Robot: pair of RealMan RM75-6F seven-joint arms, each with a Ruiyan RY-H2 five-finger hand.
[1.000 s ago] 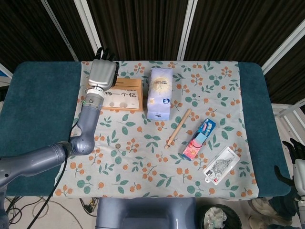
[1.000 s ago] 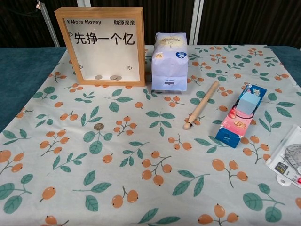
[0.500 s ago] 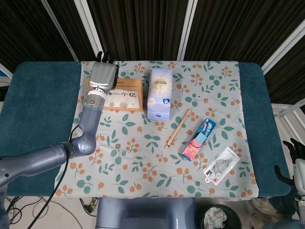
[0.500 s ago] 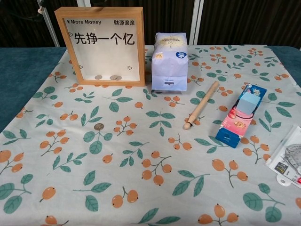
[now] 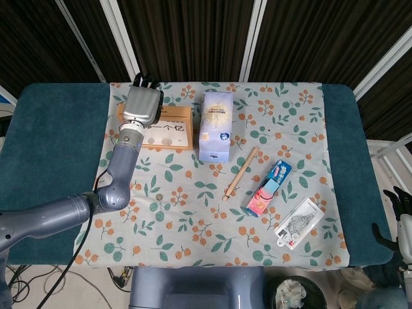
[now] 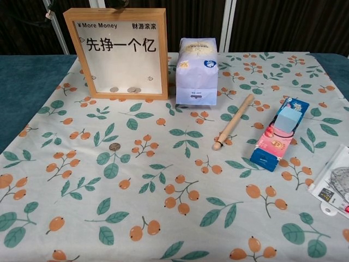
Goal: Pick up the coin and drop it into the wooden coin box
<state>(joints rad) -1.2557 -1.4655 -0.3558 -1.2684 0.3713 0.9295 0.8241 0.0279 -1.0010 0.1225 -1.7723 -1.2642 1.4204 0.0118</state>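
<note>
We judged the drop step in hand: our left hand (image 5: pixel 142 106) hung over the top of the wooden coin box (image 6: pixel 120 52) at the far left, fingers curled past its far edge, and we could not tell whether they pinched a coin; the next move called for lining up with the slot. The chest view showed a loose coin (image 6: pixel 114 147) on the cloth and coins inside the box, while only the head view showed both hands, our right hand (image 5: pixel 400 222) idle at the near right edge, its state unclear.

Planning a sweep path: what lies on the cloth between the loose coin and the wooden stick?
Nothing solid: in the chest view the stretch from the small round coin to the light wooden stick is bare floral tablecloth, only printed leaves and berries.
</note>
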